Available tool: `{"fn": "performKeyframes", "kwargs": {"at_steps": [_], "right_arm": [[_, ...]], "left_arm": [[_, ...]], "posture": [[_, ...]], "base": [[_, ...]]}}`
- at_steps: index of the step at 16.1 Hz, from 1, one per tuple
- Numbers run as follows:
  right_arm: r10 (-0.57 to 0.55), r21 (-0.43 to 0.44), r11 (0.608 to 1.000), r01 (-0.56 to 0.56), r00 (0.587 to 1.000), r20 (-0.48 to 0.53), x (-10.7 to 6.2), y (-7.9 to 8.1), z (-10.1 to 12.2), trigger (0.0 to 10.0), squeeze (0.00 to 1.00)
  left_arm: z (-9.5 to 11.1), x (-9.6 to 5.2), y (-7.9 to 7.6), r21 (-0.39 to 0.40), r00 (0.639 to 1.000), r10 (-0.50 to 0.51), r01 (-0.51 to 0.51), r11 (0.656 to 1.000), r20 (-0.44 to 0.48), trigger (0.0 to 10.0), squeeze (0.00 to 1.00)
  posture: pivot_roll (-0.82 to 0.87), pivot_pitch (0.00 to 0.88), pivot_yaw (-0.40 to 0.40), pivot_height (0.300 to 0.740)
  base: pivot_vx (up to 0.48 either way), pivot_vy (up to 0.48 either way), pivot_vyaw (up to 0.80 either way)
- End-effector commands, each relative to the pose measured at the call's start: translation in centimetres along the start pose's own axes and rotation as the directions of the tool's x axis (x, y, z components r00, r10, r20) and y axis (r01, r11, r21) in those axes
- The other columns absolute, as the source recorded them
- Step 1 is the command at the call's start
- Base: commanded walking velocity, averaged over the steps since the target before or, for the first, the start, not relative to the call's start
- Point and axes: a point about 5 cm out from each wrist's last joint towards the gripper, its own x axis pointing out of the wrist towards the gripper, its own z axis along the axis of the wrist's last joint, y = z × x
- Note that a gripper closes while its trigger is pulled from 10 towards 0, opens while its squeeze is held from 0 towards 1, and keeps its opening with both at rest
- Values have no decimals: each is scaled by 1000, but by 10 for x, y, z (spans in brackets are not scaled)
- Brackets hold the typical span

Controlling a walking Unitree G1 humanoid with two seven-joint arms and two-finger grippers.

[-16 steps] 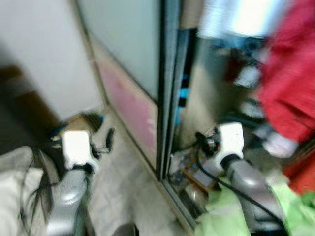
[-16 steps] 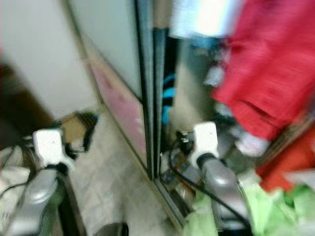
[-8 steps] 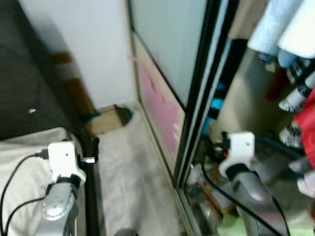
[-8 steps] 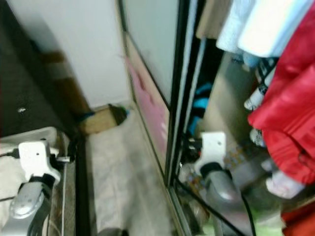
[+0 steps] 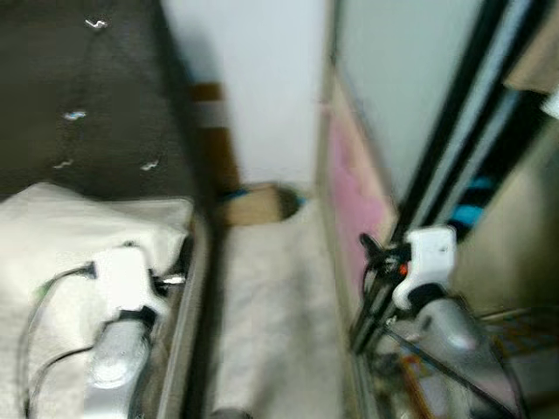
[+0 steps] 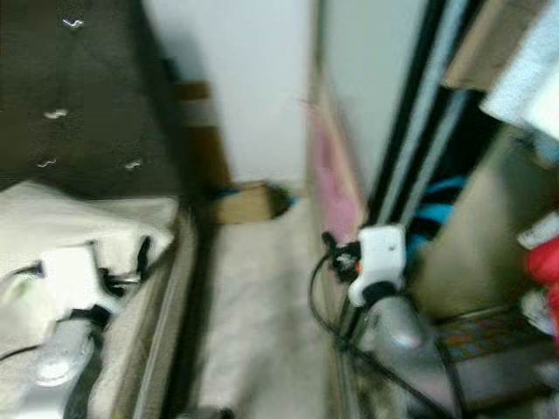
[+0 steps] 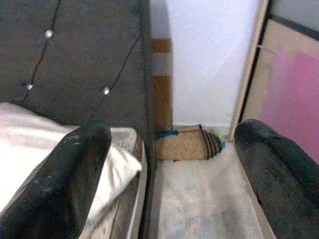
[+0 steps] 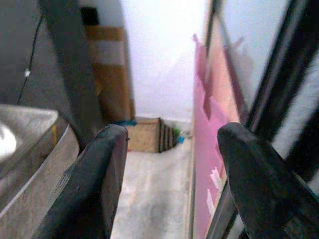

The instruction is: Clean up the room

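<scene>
Since the earlier frames the whole scene has been shifted by a turn of the camera to the robot's left: the red clothing has been carried out past the right edge and more of the bed and dark headboard has been brought in.

From the left eye view, somewhat blurred, a bed with a pale cover [image 5: 52, 236] is seen on the left below a dark tufted headboard [image 5: 87, 96]. A strip of pale floor [image 5: 271, 314] runs between the bed and a sliding wardrobe door [image 5: 393, 113] with a pink panel [image 5: 349, 196] low on it. At the far end of that strip, against the white wall, a brown rolled object [image 5: 253, 203] is seen lying on the floor. The left gripper [image 5: 179, 262] is held over the bed's edge, the right gripper [image 5: 371, 249] just beside the door's black frame.

In the left wrist view the left gripper's fingers [image 7: 70, 184] are seen set wide apart with nothing between them, the brown roll [image 7: 187, 143] lying well beyond.

In the right wrist view the right gripper's fingers [image 8: 94, 184] are likewise spread and empty, the roll [image 8: 149, 134] far ahead on the floor.
</scene>
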Motion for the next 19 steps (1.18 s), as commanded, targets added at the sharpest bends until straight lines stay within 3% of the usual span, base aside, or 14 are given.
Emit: {"fn": "performKeyframes", "kwargs": {"at_steps": [1, 3, 6, 7, 9, 16, 17, 19], "right_arm": [[29, 3, 1000, -30, 999, 28, 3, 6, 5, 10000, 0], [46, -4, 999, -45, 998, 35, 7, 8, 6, 10000, 0], [51, -5, 999, -51, 998, 40, 9, 8, 7, 10000, 0], [53, -4, 999, -53, 998, 43, 9, 8, 7, 10000, 0], [52, -1, 999, -52, 997, 50, 10, 9, 7, 10000, 0], [57, -5, 998, -57, 996, 65, 17, 10, 9, 10000, 0], [59, -10, 998, -58, 996, 74, 20, 10, 10, 10000, 0], [62, -17, 998, -60, 994, 86, 22, 9, 13, 10000, 0]], "left_arm": [[2, -2, 8, 78, 999, 37, -36, 996, -2, 10000, 0], [3, -1, 2, 17, 1000, -4, 3, 1000, 13, 10000, 0], [3, -1, 8, 79, 998, 62, -62, 995, 4, 10000, 0], [0, -1, 7, 33, 998, 50, -49, 998, -24, 10000, 0], [1, -3, 6, 19, 1000, 8, -8, 1000, 9, 10000, 0], [4, 1, 7, 61, 997, 64, -67, 996, 46, 10000, 0], [7, 3, 6, 101, 996, 53, -61, 993, 77, 10000, 0], [4, 5, 6, 68, 997, 61, -64, 996, 43, 10000, 0]], "posture": [[-28, 0, 1, 740], [-25, 0, -4, 740], [-22, 0, -6, 740], [-20, 0, -6, 740], [-20, 0, -8, 740], [-18, 0, -6, 740], [-20, 0, -5, 740], [-20, 0, -5, 740]], "base": [[0, 0, 800], [0, 0, 800], [0, 0, 800], [0, 0, 800], [0, 0, 800], [0, 0, 800], [0, 0, 800], [0, 0, 800]]}}
